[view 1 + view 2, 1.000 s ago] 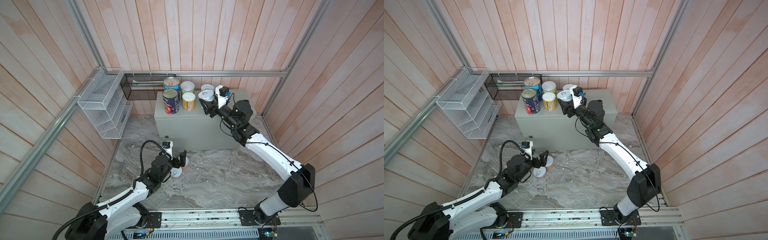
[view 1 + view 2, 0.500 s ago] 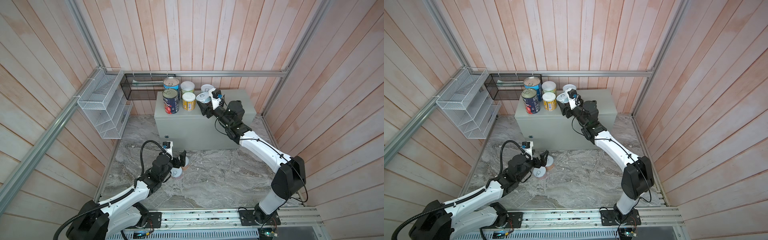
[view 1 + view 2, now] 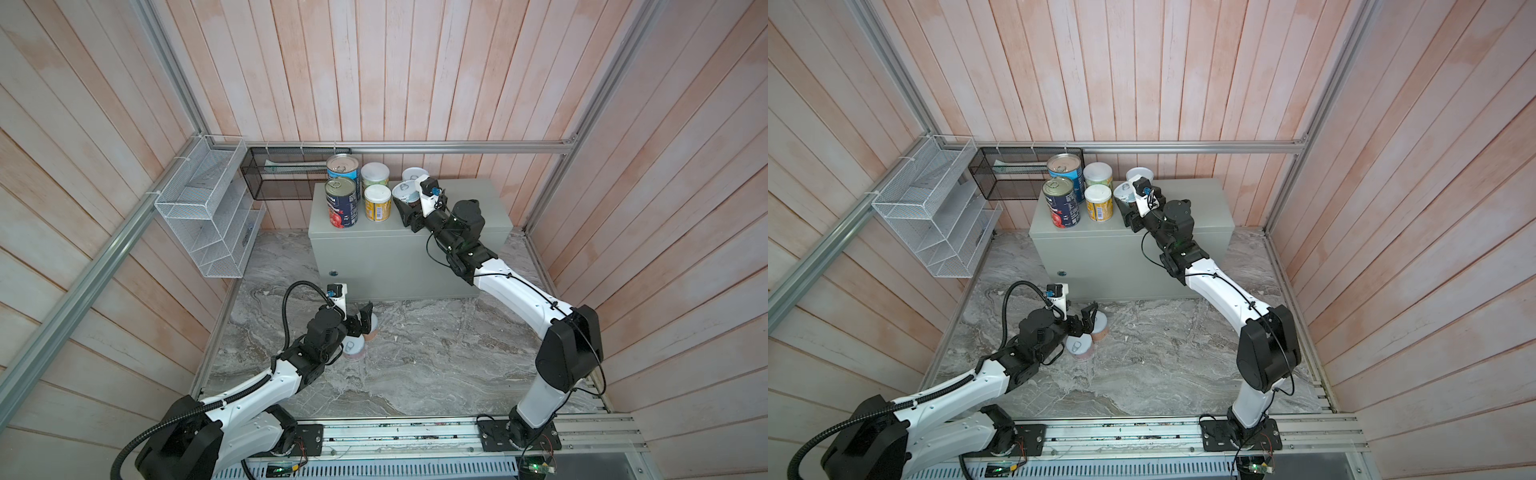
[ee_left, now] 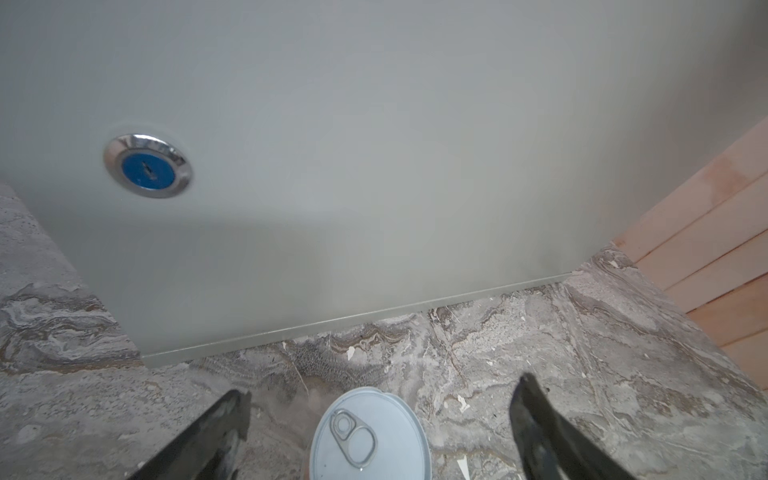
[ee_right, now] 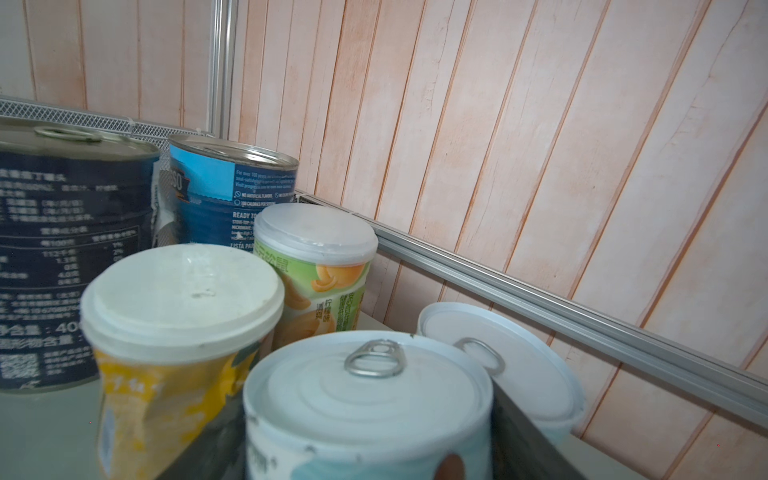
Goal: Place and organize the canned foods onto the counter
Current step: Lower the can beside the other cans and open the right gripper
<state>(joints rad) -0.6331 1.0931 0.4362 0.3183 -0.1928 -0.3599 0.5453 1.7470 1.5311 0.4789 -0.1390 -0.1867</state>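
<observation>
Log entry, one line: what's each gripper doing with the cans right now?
left gripper: open, above floor cans | right gripper: shut on pull-tab can over counter, beside yellow can

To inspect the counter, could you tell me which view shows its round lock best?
The left wrist view: the round lock appears large, a chrome ring around a blue centre. In both top views it is only a tiny dot on the counter front. The right wrist view misses it.
</observation>
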